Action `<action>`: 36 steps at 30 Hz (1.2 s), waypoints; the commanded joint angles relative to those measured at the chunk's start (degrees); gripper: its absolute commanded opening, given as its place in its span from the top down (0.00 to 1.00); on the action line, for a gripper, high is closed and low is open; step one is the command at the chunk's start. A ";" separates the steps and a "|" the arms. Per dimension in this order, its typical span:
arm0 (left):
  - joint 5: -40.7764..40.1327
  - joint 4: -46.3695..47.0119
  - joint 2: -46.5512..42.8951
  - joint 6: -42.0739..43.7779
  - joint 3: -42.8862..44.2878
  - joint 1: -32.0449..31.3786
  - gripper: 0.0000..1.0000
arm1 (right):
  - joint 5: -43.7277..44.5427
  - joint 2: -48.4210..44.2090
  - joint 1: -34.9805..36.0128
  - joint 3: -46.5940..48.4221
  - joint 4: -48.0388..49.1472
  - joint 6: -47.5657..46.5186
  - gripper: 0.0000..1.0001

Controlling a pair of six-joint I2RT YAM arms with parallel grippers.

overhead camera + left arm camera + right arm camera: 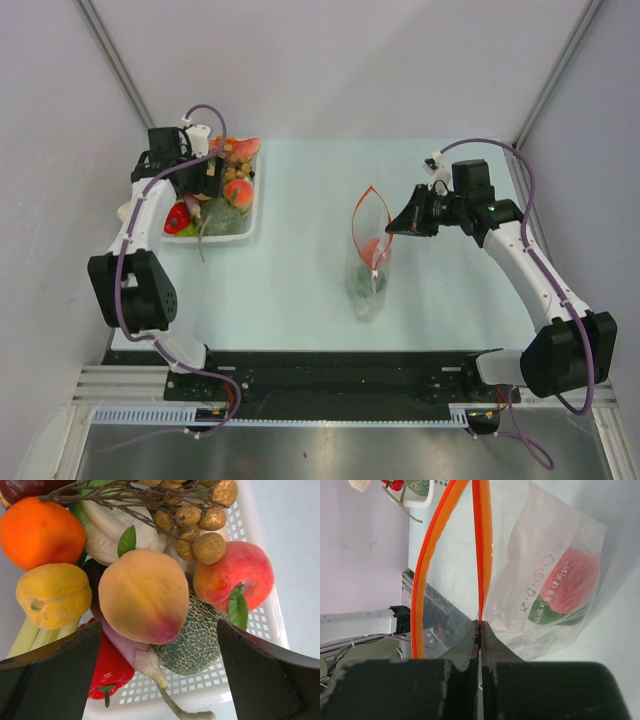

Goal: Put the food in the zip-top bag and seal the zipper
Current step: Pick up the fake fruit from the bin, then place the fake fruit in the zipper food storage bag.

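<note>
The food lies heaped in a white perforated tray (255, 205) at the table's back left. My left gripper (207, 172) hangs open just over the heap. In the left wrist view its fingers straddle an orange-pink peach (142, 595), with the left gripper (159, 630) touching nothing. Around the peach lie an orange (40, 532), a yellow fruit (52, 595), a red fruit (240, 572), a netted melon (195, 640) and a red pepper (110, 672). The zip-top bag (368, 270) rests mid-table with its mouth spread. My right gripper (480, 627) is shut on one side of the zipper (482, 545). A red piece (572, 582) shows inside.
A bunch of brown longans (200, 520) on twigs and pale leafy stalks lie at the tray's (250, 625) far end. White walls close in the table at the back and both sides. The arms' black base rail (330, 375) runs along the near edge.
</note>
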 commanded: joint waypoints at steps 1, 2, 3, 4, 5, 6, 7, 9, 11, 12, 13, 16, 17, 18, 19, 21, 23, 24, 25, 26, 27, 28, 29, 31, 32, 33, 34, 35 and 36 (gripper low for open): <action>-1.69 2.86 2.46 1.55 1.61 -0.11 0.00 | 0.00 0.32 -0.07 0.57 1.67 -0.37 1.00; -1.52 2.95 2.99 1.47 2.05 -0.11 0.01 | 0.09 0.24 -0.07 0.57 1.67 -0.37 1.00; -1.52 3.12 3.61 1.29 2.22 -0.03 0.01 | 0.09 0.32 -0.07 0.57 1.67 -0.37 1.00; -1.52 3.21 3.79 1.20 2.49 -0.03 0.02 | 0.09 0.32 0.01 0.66 1.67 -0.46 1.00; -1.35 3.21 4.05 1.11 2.84 -0.03 0.04 | 0.09 0.41 -0.07 0.66 1.59 -0.64 1.00; -1.26 2.95 4.14 1.11 3.01 -0.11 0.05 | 0.09 0.41 -0.07 0.66 1.33 -0.72 1.00; -1.08 2.77 3.97 1.20 3.10 -0.03 0.08 | 0.18 0.32 -0.07 0.74 1.41 -0.73 1.00; -1.43 2.86 3.00 1.20 2.67 -0.03 0.16 | 0.26 0.32 -0.07 0.57 1.15 -0.99 1.00; -1.61 3.82 0.28 1.37 1.18 -0.11 0.23 | 0.18 0.15 -0.07 0.48 1.15 -0.99 1.00; -1.70 4.26 -0.68 1.46 0.56 -0.03 0.25 | 0.35 0.23 -0.07 0.39 1.15 -0.99 1.00; -1.87 4.88 -3.04 1.90 -0.05 -0.03 0.27 | 0.18 0.23 -0.07 0.39 1.06 -0.90 1.00; -2.57 6.20 -5.87 3.04 -1.11 -0.03 0.34 | 0.18 0.41 -0.07 0.57 1.50 -0.64 1.00; -2.40 6.03 -7.10 3.31 -1.11 -0.03 0.35 | 0.18 0.58 -0.07 0.48 1.67 -0.55 1.00; -2.40 5.85 -7.54 3.57 -0.94 -0.03 0.36 | 0.09 0.59 -0.07 0.48 1.59 -0.55 1.00; -2.31 5.68 -7.81 4.01 -0.85 -0.03 0.38 | 0.09 0.59 -0.07 0.57 1.67 -0.55 1.00; -2.22 4.80 -8.43 4.28 -0.15 -0.11 0.41 | 0.09 0.59 -0.07 0.57 1.76 -0.46 1.00; -0.74 3.83 -9.91 4.36 0.64 -0.03 0.44 | 0.09 0.32 -0.07 0.74 1.50 -0.81 1.00; 1.01 3.13 -10.79 4.10 0.82 -0.20 0.44 | 0.26 0.24 -0.07 0.83 1.41 -0.99 1.00; 4.25 1.82 -11.58 3.67 0.99 -0.46 0.46 | 0.44 0.32 0.01 0.83 1.15 -1.16 1.00; 5.15 1.11 -12.46 3.75 1.17 -1.16 0.47 | 0.35 0.15 -0.07 0.75 1.06 -1.34 1.00; 5.25 0.58 -14.99 4.18 1.17 -3.69 0.47 | 0.44 0.15 0.01 0.74 0.97 -1.43 1.00; 5.86 -0.56 -16.24 5.15 1.00 -5.11 0.47 | 0.62 0.23 -0.07 0.74 0.88 -1.60 1.00; 6.30 -0.83 -18.08 5.07 0.21 -7.21 0.47 | 0.62 0.23 -0.07 0.74 0.71 -1.78 1.00; 7.44 -1.18 -22.74 4.02 -0.32 -12.92 0.48 | 0.79 0.32 -0.07 0.74 0.62 -2.13 1.00; 7.79 -1.62 -23.71 3.40 0.20 -15.03 0.48 | 0.71 0.32 -0.07 0.74 0.62 -2.04 1.00; 8.32 -2.23 -24.42 2.79 0.73 -19.49 0.48 | 0.62 0.32 -0.07 0.74 0.53 -2.04 1.00; 8.93 -3.19 -25.29 1.39 1.34 -21.80 0.48 | 0.62 0.32 0.01 0.74 0.53 -2.04 1.00; 9.81 -3.46 -25.56 0.51 2.13 -24.08 0.48 | 0.62 0.24 0.01 0.83 0.45 -2.04 1.00; 10.34 -3.47 -25.65 -0.29 2.22 -28.63 0.48 | 0.62 0.23 0.10 0.92 0.44 -2.22 1.00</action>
